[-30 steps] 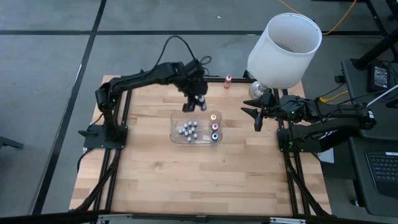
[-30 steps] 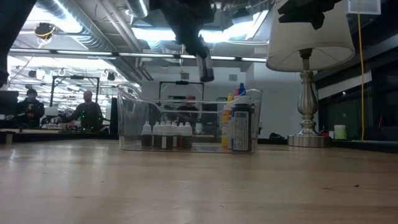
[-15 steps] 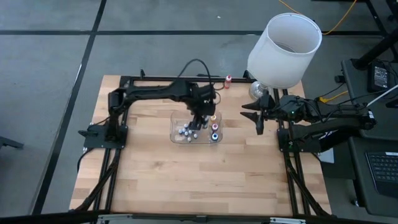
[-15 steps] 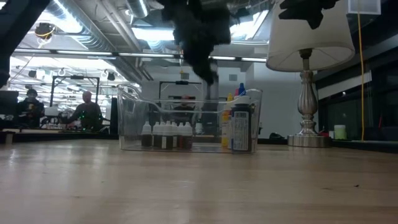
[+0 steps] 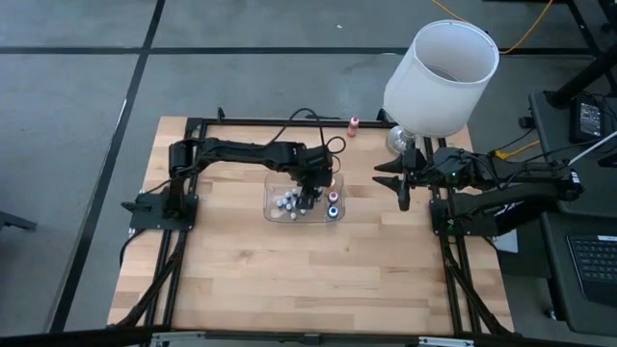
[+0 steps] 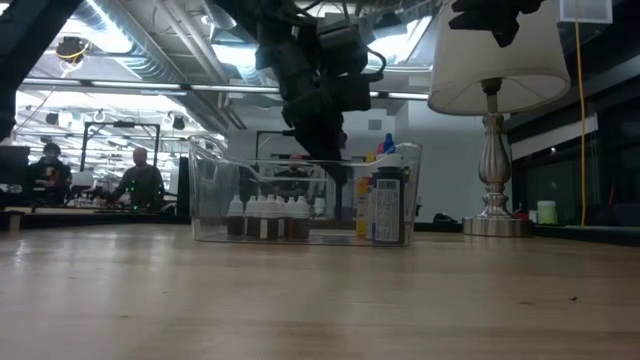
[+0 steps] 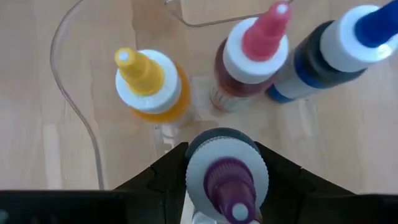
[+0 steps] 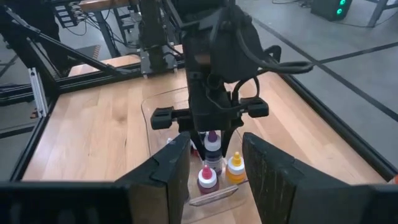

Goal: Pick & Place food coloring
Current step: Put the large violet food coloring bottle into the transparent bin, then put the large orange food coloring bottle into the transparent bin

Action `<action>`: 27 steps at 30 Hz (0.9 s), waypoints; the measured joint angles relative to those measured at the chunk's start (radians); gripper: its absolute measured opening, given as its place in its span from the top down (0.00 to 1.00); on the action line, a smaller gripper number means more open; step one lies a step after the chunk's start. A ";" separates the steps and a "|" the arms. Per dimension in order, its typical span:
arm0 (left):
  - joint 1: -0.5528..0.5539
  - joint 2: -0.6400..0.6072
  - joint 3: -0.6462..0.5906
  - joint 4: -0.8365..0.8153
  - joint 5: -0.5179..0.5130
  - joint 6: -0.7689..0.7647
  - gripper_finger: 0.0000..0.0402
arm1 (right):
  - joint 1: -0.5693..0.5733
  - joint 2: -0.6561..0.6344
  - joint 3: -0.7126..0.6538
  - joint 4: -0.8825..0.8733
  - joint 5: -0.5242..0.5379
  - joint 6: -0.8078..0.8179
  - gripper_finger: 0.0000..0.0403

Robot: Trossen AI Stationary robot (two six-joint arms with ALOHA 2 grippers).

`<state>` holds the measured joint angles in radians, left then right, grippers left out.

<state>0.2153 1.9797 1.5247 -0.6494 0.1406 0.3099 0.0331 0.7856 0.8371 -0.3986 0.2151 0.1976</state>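
A white-shaded lamp (image 5: 441, 77) stands at the wooden table's (image 5: 289, 270) corner.

A robotics lab — exposed ceiling ducts (image 6: 150, 45), workbenches (image 6: 60, 205) behind — framed test table (image 5: 308, 260).

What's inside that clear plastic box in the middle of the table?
The clear plastic box holds grey-capped little bottles and yellow, red and blue colouring bottles. The left hand lowers a purple one, hiding what's beneath.

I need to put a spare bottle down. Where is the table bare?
Bare wood in front of the clear bin and to its left. Crowded: the bin, where the left gripper holds the purple bottle; lamp corner.
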 joint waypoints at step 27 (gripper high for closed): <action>0.006 -0.037 0.032 -0.007 -0.045 0.052 0.42 | 0.000 0.000 0.000 0.001 0.001 0.009 0.63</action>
<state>0.2214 1.9428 1.5563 -0.6569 0.0956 0.3621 0.0330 0.7856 0.8371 -0.3977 0.2161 0.2070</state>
